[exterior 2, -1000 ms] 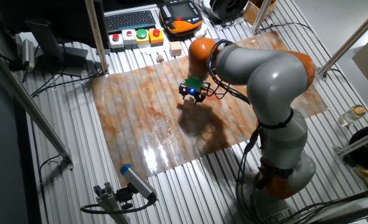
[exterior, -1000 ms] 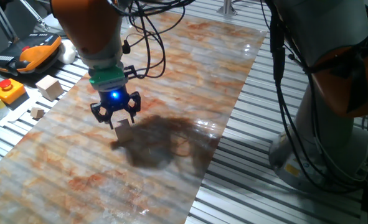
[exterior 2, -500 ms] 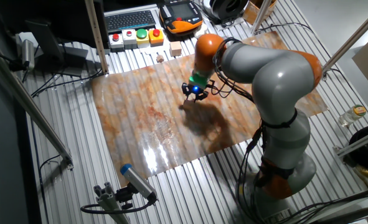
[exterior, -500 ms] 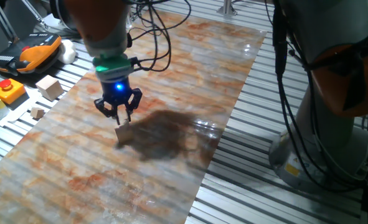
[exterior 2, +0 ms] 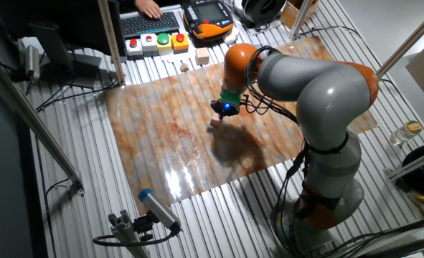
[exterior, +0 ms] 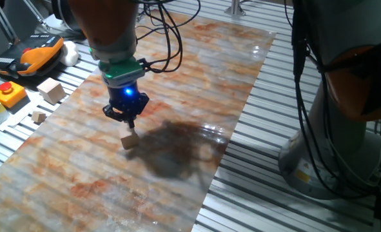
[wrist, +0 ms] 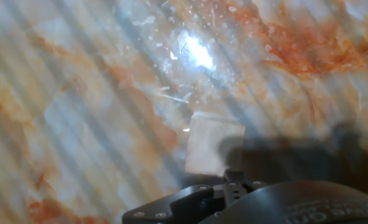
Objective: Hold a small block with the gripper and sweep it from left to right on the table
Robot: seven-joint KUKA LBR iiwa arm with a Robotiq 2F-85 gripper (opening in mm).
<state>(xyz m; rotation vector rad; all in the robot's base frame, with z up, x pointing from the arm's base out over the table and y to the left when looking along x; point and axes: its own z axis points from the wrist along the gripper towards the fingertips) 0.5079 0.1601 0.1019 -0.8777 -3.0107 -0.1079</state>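
Marbled orange-and-white sheeting covers the surface [exterior: 177, 84], which sits on a ribbed metal bench. Above it bends the grey and orange arm [exterior 2: 298, 72], reaching down toward the middle of the sheet. At the bench's edge a row of coloured buttons [exterior 2: 154, 41] and an orange-and-black handheld controller [exterior: 39, 51] lie next to a larger pale cube [exterior: 51, 90] and a tiny wooden cube [exterior: 39, 117], both well apart from the arm's working end.

Below the teal-green ring and the blue light hangs the gripper [exterior: 128, 118], pointing straight down. Its fingers [exterior: 131, 121] are drawn close together at the tips. The small block [exterior: 129, 140] sits on the sheet directly under those tips, resting flat; the fingertips are close to its top. They do not pinch it, but from the fixed views I cannot tell whether they touch it. In the hand view the small block [wrist: 213, 151] lies just ahead of the black finger base.
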